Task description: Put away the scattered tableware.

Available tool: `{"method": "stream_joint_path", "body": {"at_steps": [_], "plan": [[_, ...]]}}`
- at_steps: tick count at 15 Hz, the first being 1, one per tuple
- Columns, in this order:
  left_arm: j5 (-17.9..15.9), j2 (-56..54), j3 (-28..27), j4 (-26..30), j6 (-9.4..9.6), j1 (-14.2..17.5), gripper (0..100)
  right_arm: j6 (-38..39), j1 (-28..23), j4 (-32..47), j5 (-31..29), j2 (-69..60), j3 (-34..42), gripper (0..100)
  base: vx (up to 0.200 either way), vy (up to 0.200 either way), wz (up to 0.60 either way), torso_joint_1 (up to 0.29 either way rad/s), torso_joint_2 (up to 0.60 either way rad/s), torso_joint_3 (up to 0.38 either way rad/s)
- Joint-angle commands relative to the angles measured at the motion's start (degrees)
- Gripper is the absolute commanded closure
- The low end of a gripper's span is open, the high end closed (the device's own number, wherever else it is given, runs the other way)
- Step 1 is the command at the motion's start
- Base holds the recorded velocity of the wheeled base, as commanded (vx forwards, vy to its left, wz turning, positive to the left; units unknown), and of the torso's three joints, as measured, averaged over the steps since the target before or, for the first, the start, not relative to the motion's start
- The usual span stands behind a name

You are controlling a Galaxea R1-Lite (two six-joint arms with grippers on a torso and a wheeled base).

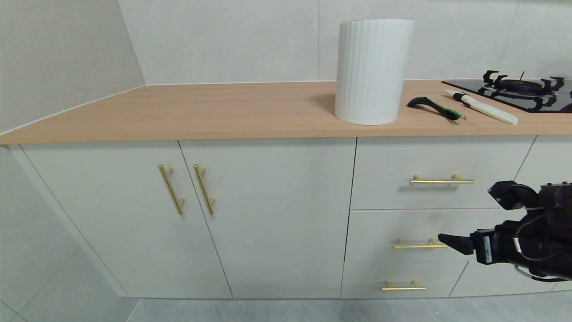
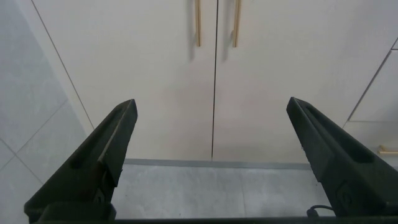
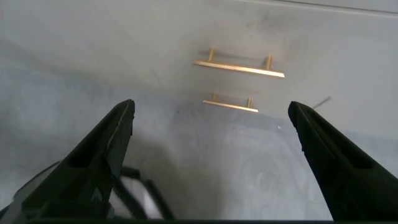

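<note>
On the wooden countertop (image 1: 201,112) lie a black-handled utensil (image 1: 432,107) with a green tip and a white knife (image 1: 482,107), both just right of a tall white ribbed container (image 1: 373,71). My right gripper (image 1: 469,217) hangs open low at the right, in front of the drawer fronts and near the middle drawer handle (image 1: 420,244). In the right wrist view the gripper (image 3: 211,109) is open and holds nothing, with two gold drawer handles (image 3: 239,65) beyond it. My left gripper (image 2: 211,107) is open and holds nothing, facing the cabinet doors near the floor.
A black gas hob (image 1: 518,91) sits at the counter's far right. Below the counter are two cabinet doors with gold handles (image 1: 171,188) and three stacked drawers, the top one with a handle (image 1: 441,180). The door handles (image 2: 199,22) also appear ahead of the left gripper. Grey tiled floor lies below.
</note>
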Motion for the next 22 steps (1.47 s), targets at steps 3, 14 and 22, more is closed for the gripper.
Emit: {"method": "stream_joint_path", "body": {"at_steps": [3, 14, 22], "plan": [[0.0, 0.0, 0.0, 0.0, -0.01, 0.0, 0, -0.1, 0.1, -2.7, -0.8, 17.1, -7.2, 0, 0.0, 0.0, 0.0, 0.0, 0.0, 0.0], [0.0, 0.0, 0.0, 0.0, -0.01, -0.1, 0, -0.7, -1.9, -20.7, -4.7, 33.8, -8.3, 0, 0.0, 0.0, 0.0, 0.0, 0.0, 0.0], [0.0, 0.0, 0.0, 0.0, -0.01, 0.0, 0, -0.6, -4.1, -27.1, -8.2, 41.3, -11.6, 0, 0.0, 0.0, 0.0, 0.0, 0.0, 0.0]]}}
